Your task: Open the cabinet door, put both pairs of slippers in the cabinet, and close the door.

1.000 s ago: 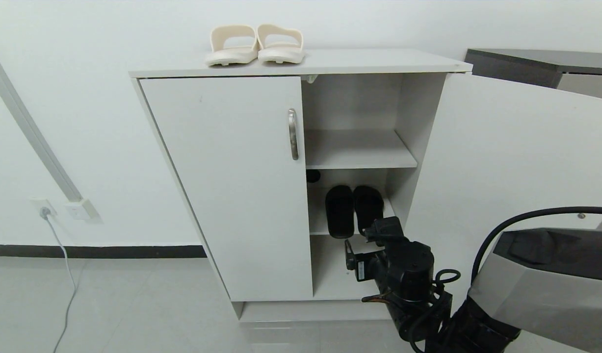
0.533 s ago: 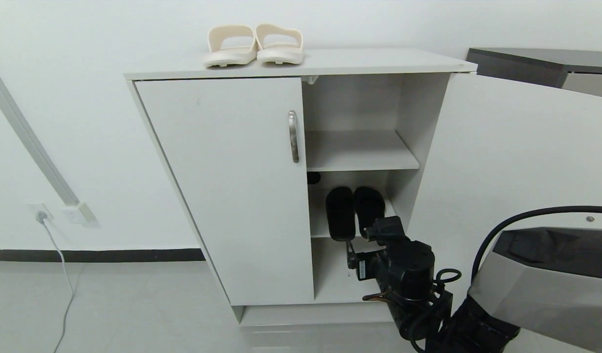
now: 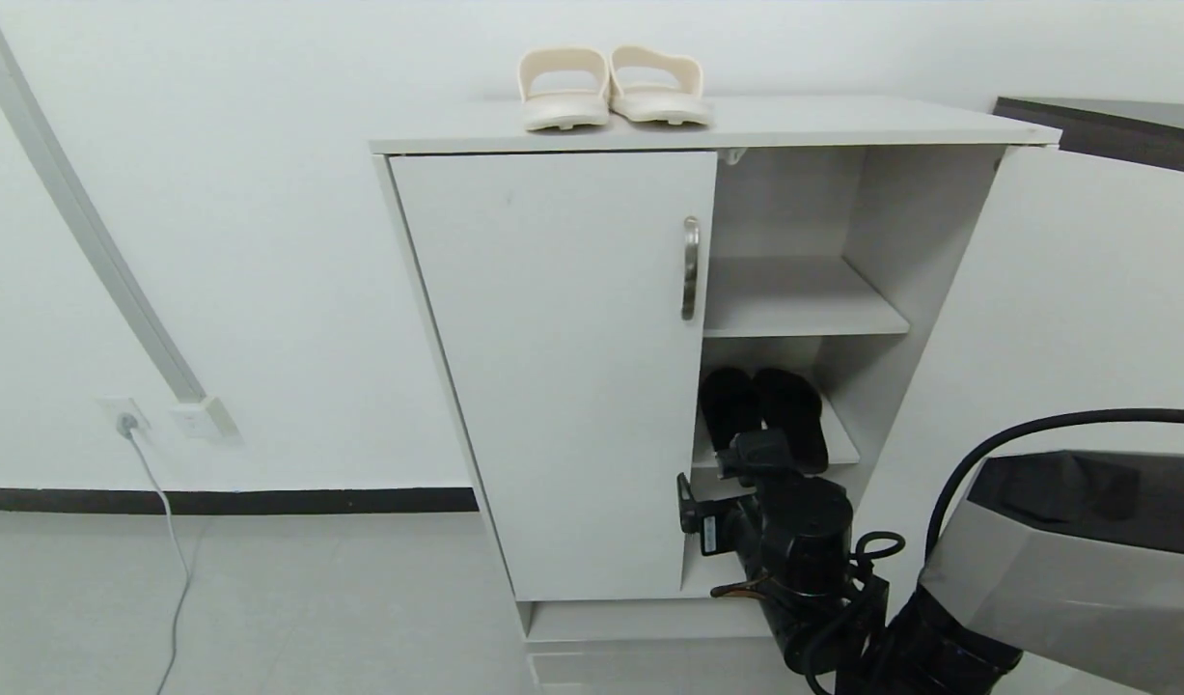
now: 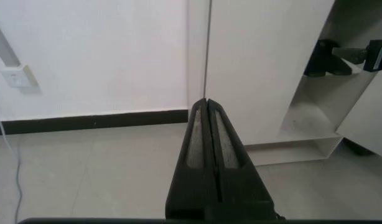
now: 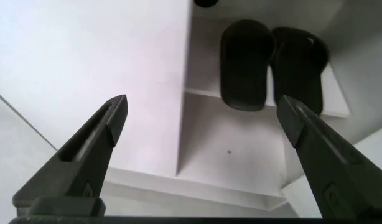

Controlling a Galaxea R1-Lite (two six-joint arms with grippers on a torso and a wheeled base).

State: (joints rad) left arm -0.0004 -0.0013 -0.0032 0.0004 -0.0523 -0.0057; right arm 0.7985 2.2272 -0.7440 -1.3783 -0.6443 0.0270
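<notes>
I see one pair of slippers (image 3: 613,89) on top of the cabinet (image 3: 842,121), above its shut left door (image 3: 553,367). A second pair (image 3: 765,410) lies inside the cabinet on the lower shelf, right of that door. My right claw (image 5: 201,107) sits just before the cabinet's open side, below that shelf. A wall socket (image 3: 125,422) is well left of the cabinet.

Upper shelf (image 3: 794,294) free; black slippers (image 3: 765,410) fill middle shelf (image 3: 845,452).

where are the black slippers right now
In the head view the black slippers sit side by side on the middle shelf of the cabinet's open right half, just beyond the right gripper.
</notes>
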